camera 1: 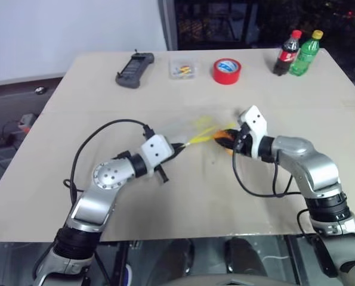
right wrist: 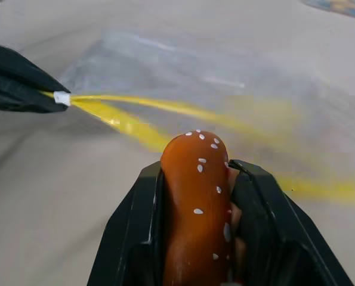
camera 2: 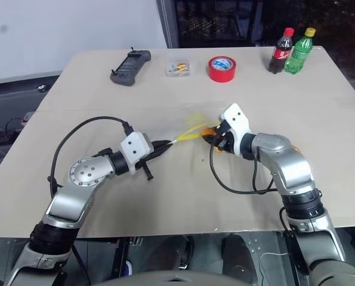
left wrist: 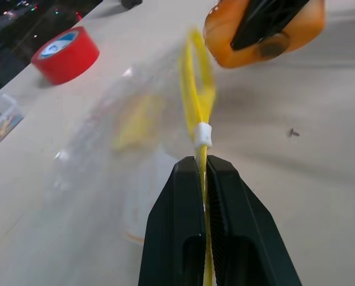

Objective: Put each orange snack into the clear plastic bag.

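I pinch the yellow seal strip (left wrist: 200,107) of the clear plastic bag (left wrist: 114,128) in my left gripper (left wrist: 203,162), fingers closed down tight on one end of it, because the bag is limp and would lie flat and shut on the table (camera 1: 165,202) if nothing lifted its edge. Held like this, near the white slider (left wrist: 204,136), the two lips of the strip bow apart into a narrow loop, and that loop is the mouth I need. My right gripper (right wrist: 196,156) is clamped around one orange snack (right wrist: 195,196), the fingers part-way apart with the sesame-flecked bun wedged lengthwise between them, its rounded end sticking out past the fingertips. I hold it that way so the nose of the snack goes in first and my fingers stay outside the plastic. It hangs just beside the open lips, pointing toward them, above the middle of the table. The body of the bag trails away from the strip over the tabletop toward the red tape roll (camera 1: 227,71), which sits well apart at the far edge with the small clear box (camera 1: 182,69), a black handheld device (camera 1: 134,70) and two bottles (camera 1: 296,53). I judge the next move calls for care: the mouth is slim and the film is slack, so a push off-line would fold the lip shut.
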`<state>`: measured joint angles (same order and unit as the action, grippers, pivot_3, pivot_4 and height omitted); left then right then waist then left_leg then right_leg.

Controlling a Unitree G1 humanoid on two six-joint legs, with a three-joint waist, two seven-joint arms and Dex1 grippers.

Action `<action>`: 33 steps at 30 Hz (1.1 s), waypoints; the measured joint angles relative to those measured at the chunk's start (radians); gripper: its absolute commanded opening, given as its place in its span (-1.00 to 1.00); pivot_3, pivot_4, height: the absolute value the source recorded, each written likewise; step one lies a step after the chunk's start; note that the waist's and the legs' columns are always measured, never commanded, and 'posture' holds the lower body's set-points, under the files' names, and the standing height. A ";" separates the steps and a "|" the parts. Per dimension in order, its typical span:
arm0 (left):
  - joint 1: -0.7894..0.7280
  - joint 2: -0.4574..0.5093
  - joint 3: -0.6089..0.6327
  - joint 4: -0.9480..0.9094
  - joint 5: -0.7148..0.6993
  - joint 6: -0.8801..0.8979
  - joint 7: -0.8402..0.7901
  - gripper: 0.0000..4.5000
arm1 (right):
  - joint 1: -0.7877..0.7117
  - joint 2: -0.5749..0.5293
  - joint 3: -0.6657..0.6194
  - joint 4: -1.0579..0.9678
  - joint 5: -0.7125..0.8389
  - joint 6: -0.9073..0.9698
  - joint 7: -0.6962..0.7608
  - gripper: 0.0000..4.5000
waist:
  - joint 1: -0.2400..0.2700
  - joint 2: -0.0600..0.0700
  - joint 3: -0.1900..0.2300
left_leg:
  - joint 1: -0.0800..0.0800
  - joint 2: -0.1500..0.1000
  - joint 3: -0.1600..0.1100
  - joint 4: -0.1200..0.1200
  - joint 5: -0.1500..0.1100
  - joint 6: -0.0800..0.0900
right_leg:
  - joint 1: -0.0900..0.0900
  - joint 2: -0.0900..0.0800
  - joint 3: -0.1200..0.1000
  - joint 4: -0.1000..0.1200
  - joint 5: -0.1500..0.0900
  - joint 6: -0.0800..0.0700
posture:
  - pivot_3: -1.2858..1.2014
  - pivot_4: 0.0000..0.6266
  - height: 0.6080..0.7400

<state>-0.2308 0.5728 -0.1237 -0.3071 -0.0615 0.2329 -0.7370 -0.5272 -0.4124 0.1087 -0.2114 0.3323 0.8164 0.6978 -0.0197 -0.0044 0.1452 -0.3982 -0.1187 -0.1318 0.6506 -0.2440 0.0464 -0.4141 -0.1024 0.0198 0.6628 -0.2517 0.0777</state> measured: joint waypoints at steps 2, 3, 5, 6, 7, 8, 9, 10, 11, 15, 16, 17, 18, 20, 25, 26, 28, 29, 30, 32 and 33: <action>0.001 -0.001 -0.004 -0.005 -0.001 0.000 -0.002 -1.00 | -0.001 0.015 -0.004 -0.005 0.010 0.008 -0.011 -0.35 | 0.001 0.000 0.000 | 0.000 0.001 0.000 0.000 0.000 0.000 | 0.000 0.001 -0.001 0.000 0.000 0.000 | 0.03 -0.52 1.00; 0.001 -0.001 -0.004 -0.009 -0.003 0.000 -0.003 -1.00 | -0.001 0.028 -0.004 -0.004 0.010 0.009 -0.018 -0.35 | 0.001 0.000 0.000 | 0.000 0.001 0.000 0.000 0.000 0.000 | 0.000 0.001 0.000 0.000 0.000 0.000 | 0.03 -0.52 1.00; 0.000 -0.003 -0.005 -0.017 -0.009 0.001 -0.007 -1.00 | -0.002 0.046 0.011 0.003 0.007 0.007 -0.033 -0.35 | 0.003 0.000 0.000 | 0.000 0.000 0.000 0.000 0.000 0.000 | 0.000 0.000 0.000 0.000 0.000 0.000 | 0.03 -0.52 1.00; -0.001 -0.005 -0.005 -0.020 -0.013 0.003 -0.009 -1.00 | -0.002 0.054 0.017 0.017 0.004 0.006 -0.038 -0.35 | 0.005 0.000 0.000 | 0.000 -0.001 0.000 0.000 0.000 0.000 | 0.000 0.000 0.000 0.000 0.000 0.000 | 0.03 -0.52 1.00; -0.001 -0.006 -0.005 -0.022 -0.016 0.004 -0.009 -1.00 | -0.002 0.057 0.022 0.024 0.001 0.006 -0.042 -0.35 | 0.005 0.000 0.000 | 0.000 -0.001 0.000 0.000 0.000 0.000 | 0.000 0.000 0.000 0.000 0.000 0.000 | 0.03 -0.52 1.00; -0.001 -0.007 -0.005 -0.023 -0.019 0.005 -0.010 -1.00 | -0.002 0.058 0.028 0.030 -0.001 0.006 -0.046 -0.35 | 0.006 0.000 0.000 | 0.000 -0.001 0.000 0.000 0.000 0.000 | 0.000 0.000 0.000 0.000 0.000 0.000 | 0.03 -0.52 1.00; -0.001 -0.007 -0.005 -0.024 -0.021 0.006 -0.012 -1.00 | -0.002 0.061 0.032 0.034 -0.002 0.005 -0.052 -0.35 | 0.007 0.000 0.000 | -0.001 -0.001 0.000 0.000 0.000 0.000 | 0.000 0.000 0.000 0.000 0.000 0.000 | 0.03 -0.52 1.00; -0.001 -0.007 -0.005 -0.024 -0.021 0.007 -0.014 -1.00 | -0.002 0.064 0.032 0.034 -0.003 0.005 -0.055 -0.35 | 0.007 0.000 0.000 | -0.001 -0.001 0.000 0.000 0.000 0.000 | 0.000 0.000 0.000 0.000 0.000 0.000 | 0.03 -0.52 1.00; -0.001 -0.007 -0.005 -0.024 -0.022 0.008 -0.016 -1.00 | -0.002 0.066 0.031 0.034 -0.003 0.005 -0.058 -0.35 | 0.007 0.000 0.000 | -0.001 -0.001 0.000 0.000 0.000 0.000 | 0.000 0.000 0.000 0.000 0.000 0.000 | 0.03 -0.52 1.00; -0.002 -0.009 -0.004 -0.030 -0.033 0.025 -0.017 -1.00 | 0.001 0.073 0.031 0.035 -0.002 0.005 -0.079 -0.35 | 0.006 0.000 0.000 | 0.000 -0.001 0.000 0.000 0.000 0.000 | 0.000 0.000 0.000 0.000 0.000 0.000 | 0.03 -0.52 1.00; -0.004 -0.009 -0.003 -0.030 -0.037 0.031 -0.013 -1.00 | 0.004 0.073 0.030 0.035 -0.001 0.005 -0.083 -0.35 | 0.006 0.000 0.000 | 0.000 -0.001 0.000 0.000 0.000 0.000 | 0.000 0.000 0.000 0.000 0.000 0.000 | 0.03 -0.52 1.00; -0.008 -0.009 -0.002 -0.030 -0.039 0.036 -0.010 -1.00 | 0.009 0.073 0.027 0.034 0.001 0.007 -0.089 -0.35 | 0.006 0.000 0.000 | 0.000 -0.001 0.000 0.000 0.000 0.000 | 0.000 0.000 0.000 0.000 0.000 0.000 | 0.03 -0.52 1.00; -0.012 -0.010 -0.001 -0.030 -0.040 0.042 -0.007 -1.00 | 0.013 0.072 0.025 0.032 0.004 0.008 -0.093 -0.35 | 0.006 0.000 0.000 | 0.000 -0.001 0.000 0.000 0.000 0.000 | 0.000 0.000 0.000 0.000 0.000 0.000 | 0.03 -0.52 1.00; -0.023 -0.013 0.007 -0.030 -0.050 0.051 0.000 -1.00 | 0.027 0.068 0.016 0.027 0.010 0.011 -0.098 -0.35 | 0.007 0.000 0.000 | -0.001 -0.001 0.000 0.000 0.000 0.000 | 0.000 0.000 0.000 0.000 0.000 0.000 | 0.03 -0.52 1.00; -0.033 -0.016 0.021 -0.033 -0.080 0.065 0.002 -1.00 | 0.034 0.050 -0.010 0.020 0.013 0.013 -0.108 -0.35 | 0.005 0.000 0.000 | 0.000 -0.001 0.000 0.000 0.000 0.000 | 0.000 0.000 0.000 0.000 0.000 0.000 | 0.03 -0.52 1.00; -0.033 -0.016 0.021 -0.034 -0.082 0.065 0.002 -1.00 | 0.034 0.047 -0.010 0.020 0.013 0.013 -0.110 -0.35 | 0.005 0.000 0.000 | 0.000 -0.001 0.000 0.000 0.000 0.000 | 0.000 0.000 0.000 0.000 0.000 0.000 | 0.03 -0.52 1.00; -0.035 -0.016 0.020 -0.034 -0.084 0.065 -0.002 -1.00 | 0.034 0.047 -0.012 0.020 0.018 0.014 -0.117 -0.35 | 0.006 0.000 0.000 | 0.000 -0.001 0.000 0.000 0.000 0.000 | 0.000 0.000 0.000 0.000 0.000 0.000 | 0.03 -0.52 1.00; -0.036 -0.014 0.015 -0.034 -0.083 0.064 -0.009 -1.00 | 0.033 0.050 -0.022 0.020 0.028 0.018 -0.120 -0.35 | 0.006 0.000 0.000 | 0.000 -0.001 0.000 0.000 0.000 0.000 | 0.000 0.000 0.000 0.000 0.000 0.000 | 0.03 -0.52 1.00; -0.036 -0.014 0.009 -0.034 -0.083 0.063 -0.016 -1.00 | 0.033 0.052 -0.031 0.019 0.032 0.022 -0.122 -0.35 | 0.006 0.000 0.000 | 0.000 -0.001 0.000 0.000 0.000 0.000 | 0.000 0.000 0.000 0.000 0.000 0.000 | 0.03 -0.52 1.00; -0.032 -0.007 -0.006 -0.035 -0.083 0.056 -0.033 -1.00 | 0.031 0.055 -0.043 0.017 0.037 0.026 -0.128 -0.35 | 0.006 0.000 0.000 | 0.000 -0.001 0.000 0.000 0.000 0.000 | 0.000 0.000 0.000 0.000 0.000 0.000 | 0.03 -0.52 1.00; -0.027 -0.005 -0.012 -0.035 -0.081 0.046 -0.045 -1.00 | 0.029 0.056 -0.047 0.015 0.044 0.030 -0.129 -0.35 | 0.006 0.000 0.000 | -0.001 -0.001 0.000 0.000 0.000 0.000 | 0.000 0.000 0.000 0.000 0.000 0.000 | 0.03 -0.52 1.00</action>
<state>-0.2579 0.5677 -0.1359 -0.3417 -0.1428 0.2791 -0.7818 -0.4978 -0.3564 0.0613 -0.1964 0.3759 0.8465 0.5686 -0.0140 -0.0044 0.1452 -0.3987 -0.1195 -0.1316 0.6506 -0.2439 0.0464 -0.4142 -0.1022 0.0198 0.6625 -0.2517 0.0777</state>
